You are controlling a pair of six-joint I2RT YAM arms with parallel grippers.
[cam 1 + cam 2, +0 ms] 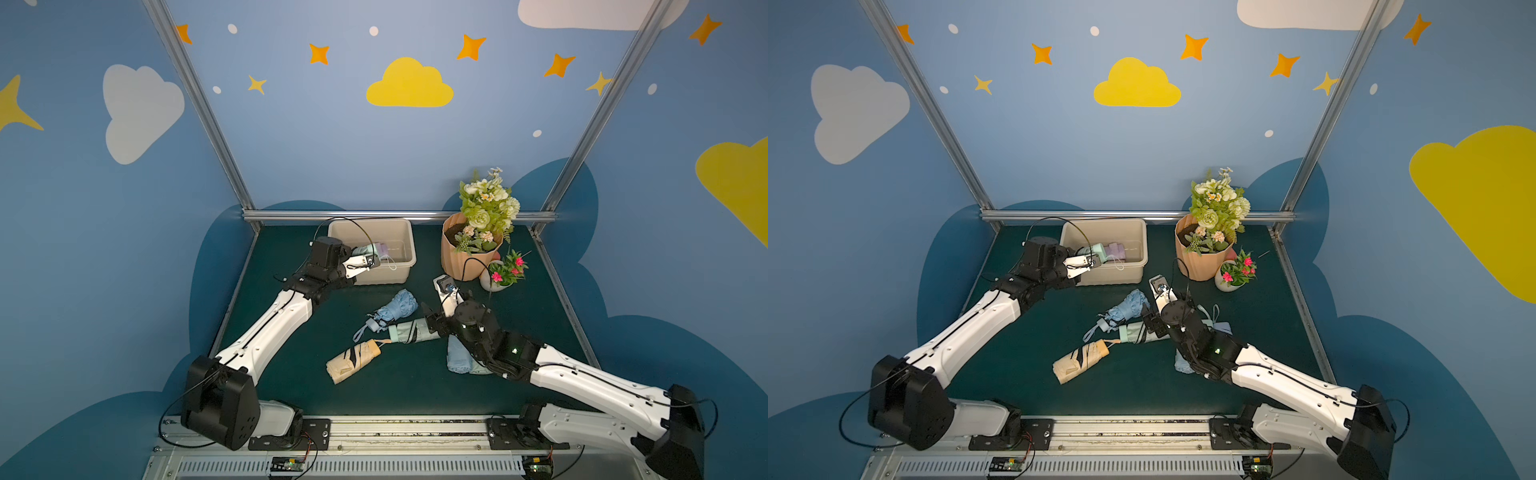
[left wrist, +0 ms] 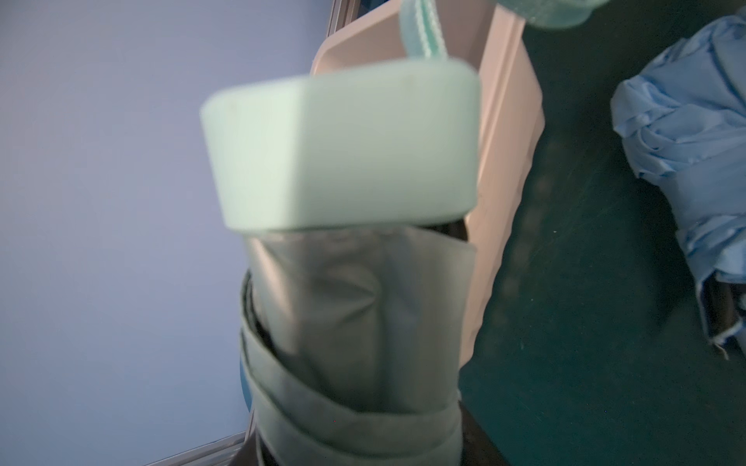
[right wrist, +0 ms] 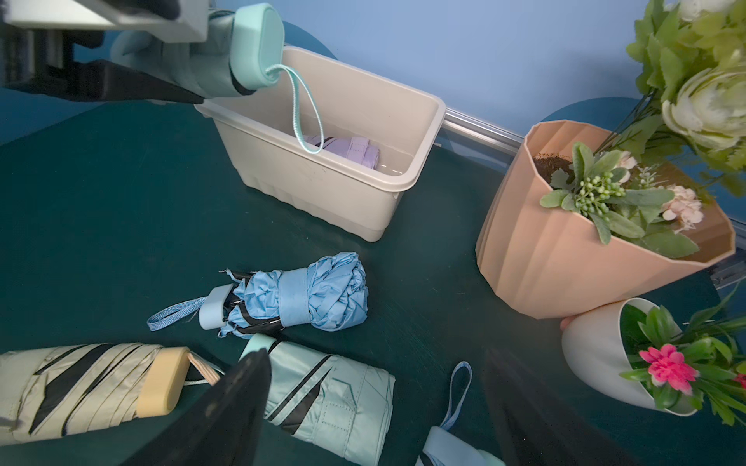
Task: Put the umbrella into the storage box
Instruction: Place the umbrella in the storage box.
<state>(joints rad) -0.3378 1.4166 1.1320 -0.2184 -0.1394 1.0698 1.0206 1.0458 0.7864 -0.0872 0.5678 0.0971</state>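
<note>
My left gripper (image 1: 366,261) is shut on a mint-green folded umbrella (image 3: 250,48) and holds it over the left end of the beige storage box (image 1: 409,239). Its mint handle (image 2: 343,153) points out over the box, and the wrist strap (image 3: 306,117) dangles inside. A lilac umbrella (image 3: 351,149) lies on the box floor (image 1: 1133,249). My right gripper (image 3: 375,403) stands open high above a pale green umbrella (image 1: 411,332) on the mat, with nothing between its fingers (image 3: 234,403).
A blue umbrella (image 1: 392,309), a beige striped one (image 1: 353,361) and a light blue one (image 1: 459,357) partly under my right arm lie on the green mat. A peach ribbed flower pot (image 1: 465,257) and a small white pot (image 1: 498,280) stand at the back right.
</note>
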